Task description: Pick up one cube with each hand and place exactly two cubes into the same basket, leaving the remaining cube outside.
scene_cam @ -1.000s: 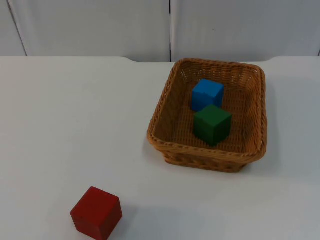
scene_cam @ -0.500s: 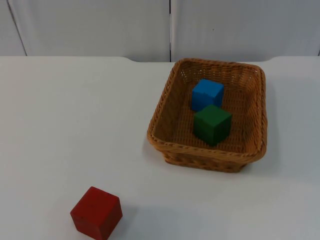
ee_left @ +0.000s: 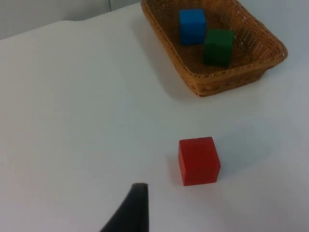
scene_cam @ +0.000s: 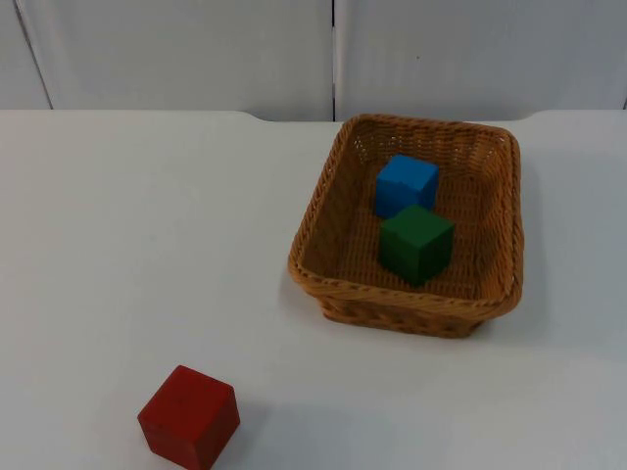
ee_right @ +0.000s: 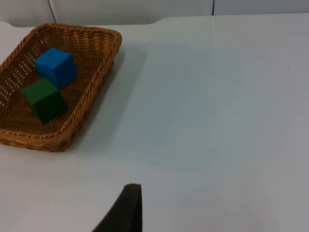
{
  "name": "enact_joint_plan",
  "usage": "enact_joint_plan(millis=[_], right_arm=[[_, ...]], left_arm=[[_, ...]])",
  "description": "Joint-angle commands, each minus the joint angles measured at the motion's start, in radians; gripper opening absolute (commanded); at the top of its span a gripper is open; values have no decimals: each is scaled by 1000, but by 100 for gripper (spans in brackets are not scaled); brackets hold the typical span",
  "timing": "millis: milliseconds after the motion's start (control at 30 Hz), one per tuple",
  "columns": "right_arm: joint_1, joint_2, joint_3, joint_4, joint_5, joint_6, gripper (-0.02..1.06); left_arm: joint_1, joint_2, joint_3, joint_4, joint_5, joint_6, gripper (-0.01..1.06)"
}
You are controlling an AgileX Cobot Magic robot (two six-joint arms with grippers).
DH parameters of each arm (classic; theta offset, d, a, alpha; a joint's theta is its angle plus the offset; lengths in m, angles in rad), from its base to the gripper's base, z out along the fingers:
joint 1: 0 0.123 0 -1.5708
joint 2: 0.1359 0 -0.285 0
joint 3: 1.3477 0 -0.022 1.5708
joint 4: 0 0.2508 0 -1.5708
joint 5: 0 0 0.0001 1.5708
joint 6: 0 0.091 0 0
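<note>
A brown wicker basket point(scene_cam: 402, 305) stands right of the table's middle. Inside it a blue cube point(scene_cam: 406, 184) sits toward the back and a green cube point(scene_cam: 416, 243) just in front of it. A red cube point(scene_cam: 189, 415) rests on the white table near the front left, well apart from the basket. My left gripper point(ee_left: 131, 210) hangs over the table a short way from the red cube point(ee_left: 199, 160), with the basket point(ee_left: 227, 79) farther off. My right gripper point(ee_right: 124, 208) waits over bare table, off to the side of the basket point(ee_right: 34, 138).
The grey partition wall point(scene_cam: 196, 49) closes off the table's far edge. Open white table point(scene_cam: 147, 225) lies between the red cube and the basket.
</note>
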Motion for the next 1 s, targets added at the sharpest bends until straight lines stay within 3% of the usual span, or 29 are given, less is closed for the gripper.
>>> enact_joint_plan(millis=[0, 967], right_arm=[[-4, -5, 9, 3, -8, 4, 105], [-4, -5, 9, 3, -6, 4, 105]], left_arm=[[15, -4, 5, 0, -10, -10, 105], [435, -4, 5, 0, -10, -10, 105]])
